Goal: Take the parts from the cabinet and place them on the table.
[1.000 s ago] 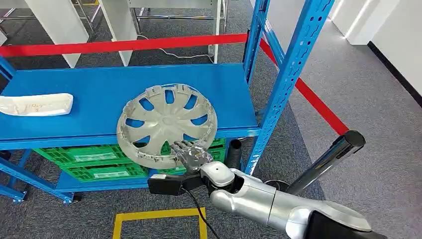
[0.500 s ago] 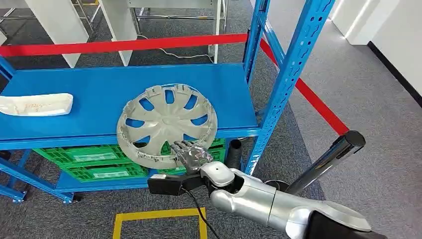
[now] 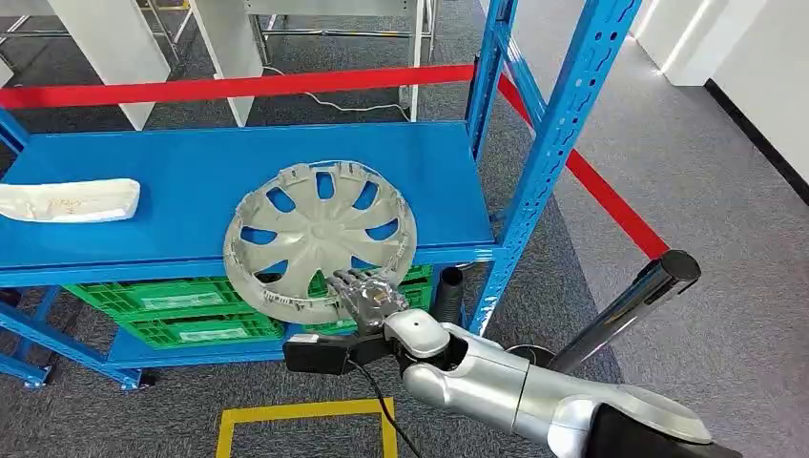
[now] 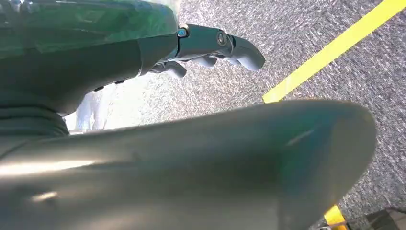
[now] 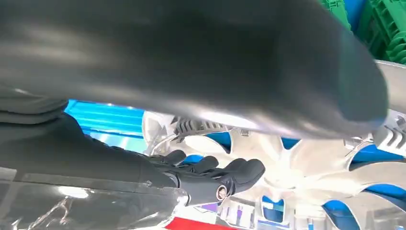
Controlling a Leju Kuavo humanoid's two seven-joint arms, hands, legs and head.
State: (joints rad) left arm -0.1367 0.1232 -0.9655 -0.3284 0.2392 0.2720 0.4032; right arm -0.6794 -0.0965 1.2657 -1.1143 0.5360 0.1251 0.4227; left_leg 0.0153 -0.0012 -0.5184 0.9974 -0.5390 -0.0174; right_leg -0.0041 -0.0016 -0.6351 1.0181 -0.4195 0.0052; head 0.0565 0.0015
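A silver hubcap (image 3: 320, 229) lies inner face up on the blue shelf (image 3: 172, 167), and its near edge sticks out past the shelf's front. My right hand (image 3: 367, 298) rests open against that near rim. In the right wrist view the thick thumb lies over the rim and the dark fingers (image 5: 215, 179) rest against the hubcap's (image 5: 297, 163) spoked face. A white part (image 3: 67, 200) lies at the shelf's left end. My left hand (image 4: 210, 48) hangs over grey carpet, fingers loosely apart and holding nothing.
Green crates (image 3: 181, 305) fill the lower shelf. A blue upright (image 3: 534, 172) stands right of the hubcap. Red barrier tape (image 3: 238, 88) runs behind and to the right, down to a dark post (image 3: 630, 305). A yellow floor marking (image 3: 305, 412) lies below my arm.
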